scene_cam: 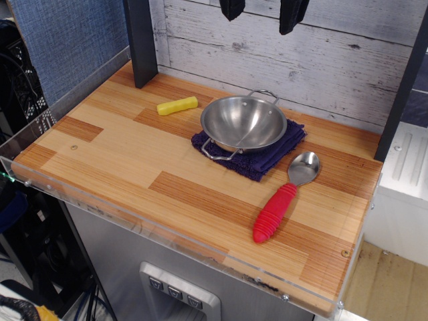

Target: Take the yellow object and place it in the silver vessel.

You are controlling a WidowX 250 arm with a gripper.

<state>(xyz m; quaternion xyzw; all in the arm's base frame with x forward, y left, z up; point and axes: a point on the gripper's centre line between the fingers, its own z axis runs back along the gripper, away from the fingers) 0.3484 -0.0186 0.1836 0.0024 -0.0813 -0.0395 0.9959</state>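
The yellow object (177,105) is a short stubby bar lying flat on the wooden table, toward the back left. The silver vessel (243,122) is a shiny round pan with two wire loop handles; it stands empty on a dark blue cloth (267,159), just right of the yellow object and apart from it. My gripper (263,15) hangs high at the top edge of the view, above the vessel. Its two dark fingers (292,16) are spread apart with nothing between them.
A metal spoon with a red ribbed handle (279,208) lies right of centre, its bowl next to the cloth. A dark post (140,41) stands at the back left, another at the right edge (403,87). A clear plastic rim (134,217) edges the table front.
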